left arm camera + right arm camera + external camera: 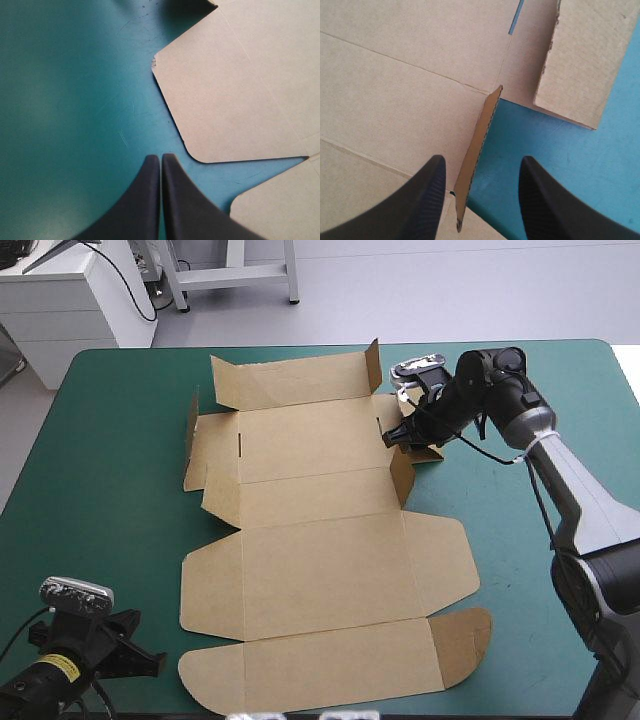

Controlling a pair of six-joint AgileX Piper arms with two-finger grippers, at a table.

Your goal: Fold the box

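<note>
The brown box [320, 540] lies in the middle of the teal-green worktop [110, 500], and most of it is flat. At the box's far end the long back wall [290, 380] is tipped up. A small side flap [192, 425] at the box's far left corner stands up too. The near half of the box, with the big lid part and its round tabs, lies flat on the cover.

The right claw [482, 167] is at the box's far right corner. Its two black fingers [427, 200] are apart, and a thin standing flap [479, 145] of board is in the gap between them. They are not pinching it, so this claw is let go and holds nothing.

The left claw [160, 159] is just off the box's near left corner, over bare cover. Its fingers are pressed tight together with nothing in them. A round corner of the box lies just ahead of it.

I think the step now is getting the walls at the box's far end to stand up, and the right side is the one being worked on. Next, the right claw likely has to squeeze onto the thin flap and bend it along its fold line. The board is thin and could slip, so the grip should be gentle and straight. The left claw is well away from the far end and would have to come closer to help
</note>
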